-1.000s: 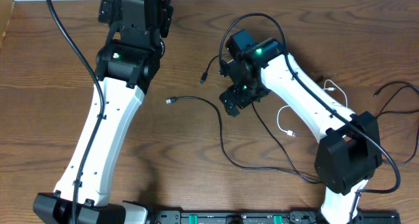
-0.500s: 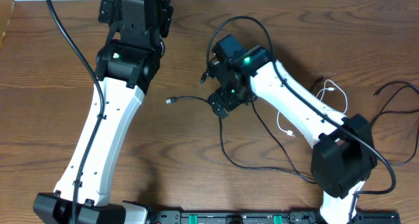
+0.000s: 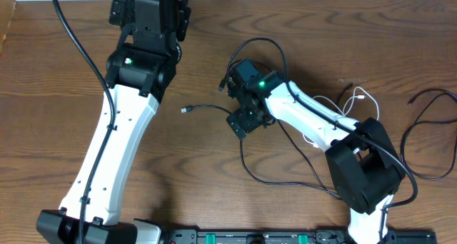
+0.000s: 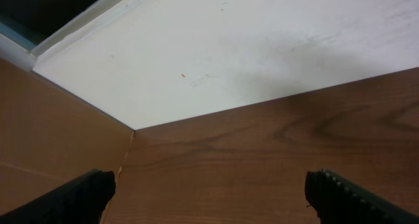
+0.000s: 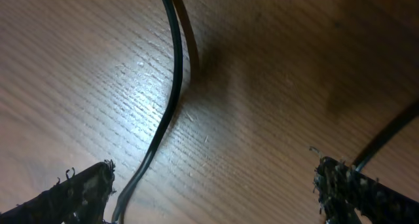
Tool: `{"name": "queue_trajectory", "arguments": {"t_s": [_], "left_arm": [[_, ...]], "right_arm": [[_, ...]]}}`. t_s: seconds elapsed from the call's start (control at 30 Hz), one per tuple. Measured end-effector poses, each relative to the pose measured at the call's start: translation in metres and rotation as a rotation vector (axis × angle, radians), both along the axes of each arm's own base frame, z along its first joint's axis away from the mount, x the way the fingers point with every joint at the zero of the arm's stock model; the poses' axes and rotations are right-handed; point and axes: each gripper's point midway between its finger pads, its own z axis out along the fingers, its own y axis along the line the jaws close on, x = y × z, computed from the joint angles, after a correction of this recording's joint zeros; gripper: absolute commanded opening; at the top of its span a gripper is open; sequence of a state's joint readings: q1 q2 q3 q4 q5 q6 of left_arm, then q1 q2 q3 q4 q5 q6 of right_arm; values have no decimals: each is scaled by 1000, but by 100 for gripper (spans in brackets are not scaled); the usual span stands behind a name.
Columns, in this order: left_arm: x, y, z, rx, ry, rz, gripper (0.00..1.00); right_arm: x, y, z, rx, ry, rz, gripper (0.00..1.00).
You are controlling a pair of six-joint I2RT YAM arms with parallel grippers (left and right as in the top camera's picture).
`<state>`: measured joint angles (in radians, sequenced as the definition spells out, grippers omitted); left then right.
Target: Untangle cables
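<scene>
A black cable (image 3: 214,107) lies mid-table, its small plug (image 3: 184,110) pointing left; it curves down and right toward the front edge. A second black plug end (image 3: 223,86) lies just above it. A white cable (image 3: 359,96) loops behind the right arm. My right gripper (image 3: 241,121) hovers low over the black cable, jaws open. In the right wrist view the black cable (image 5: 171,86) runs between the fingers, close to the left fingertip (image 5: 91,185), not gripped. My left gripper (image 4: 209,198) is open over bare wood at the table's far edge.
Another black cable (image 3: 428,130) loops at the right edge of the table. A white wall (image 4: 249,47) rises just behind the far edge, in front of the left gripper. The right arm's base (image 3: 322,236) stands at the front right.
My right gripper has moved left and a little toward the front, over the black cable's bend, with the arm folding in. The left arm has not moved.
</scene>
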<state>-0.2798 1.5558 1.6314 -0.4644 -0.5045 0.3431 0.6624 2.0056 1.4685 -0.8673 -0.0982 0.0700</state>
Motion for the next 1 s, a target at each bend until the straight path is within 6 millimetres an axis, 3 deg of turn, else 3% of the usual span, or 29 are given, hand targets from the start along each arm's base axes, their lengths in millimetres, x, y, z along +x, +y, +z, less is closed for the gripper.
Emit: {"name": "queue_trajectory", "arguments": {"t_s": [0.43,0.7,0.73,0.9,1.0], "left_arm": [[-1,-11,0,0,1,-24,98],[-1,-11,0,1,1,-25,98],[-1,-11,0,1,1,-25,98],[-1,-11,0,1,1,-25,98],[-1,-11,0,0,1,-24,98]], "right_arm": [[-16,29,-10,68,4,15,99],[-23,32,-30,44,46,8,96],[-23,31,-30,43,45,5,93],[-24,31,-30,44,49,3,52],[-24,32,-30,46,53,0,15]]}}
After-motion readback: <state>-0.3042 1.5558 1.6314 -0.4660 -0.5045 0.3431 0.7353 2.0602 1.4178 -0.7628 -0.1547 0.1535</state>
